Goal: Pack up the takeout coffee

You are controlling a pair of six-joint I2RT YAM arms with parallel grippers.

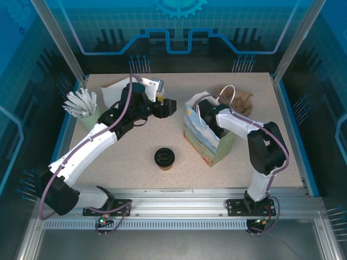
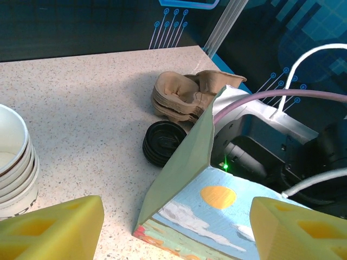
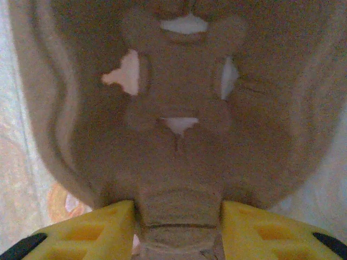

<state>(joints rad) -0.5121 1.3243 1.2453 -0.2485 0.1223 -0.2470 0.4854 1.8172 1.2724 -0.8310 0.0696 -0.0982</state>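
Left gripper [image 1: 169, 106]: one, jaws well apart with nothing between them. Its two yellow fingers [image 2: 51, 227] frame the bottom of the left wrist view.
Right gripper [image 3: 178, 227]: one, down inside the bag. Its two yellow fingers [image 3: 81, 230] flank the edge tab of a pulp carrier. I cannot tell whether they pinch it or only stand beside it.
Takeout coffee [image 1: 164, 158]: one, upright on the table with its black lid on. It is well apart from the left gripper, on the side toward the arm bases, and to the left of the right gripper, outside the bag. Neither gripper touches it.
Paper bag [image 1: 201, 142]: one, standing open just ahead of the left gripper, painted with a sun and clouds [image 2: 217, 197]. The right arm reaches in through its mouth.
Pulp carrier in the bag [image 3: 179, 97]: one, directly ahead of the right gripper, with four cut-outs showing light.
Carrier stack [image 2: 184, 95]: one pile beyond the bag from the left gripper; the number of layers is unclear.
Black lids [image 2: 162, 142]: one stack between the carrier pile and the bag corner; count unclear.
White cups [image 2: 13, 162]: one nested stack to the left of the left gripper, with about four rims showing.
Green cup [image 1: 88, 118]: one, holding many white sticks, far left of the left gripper.
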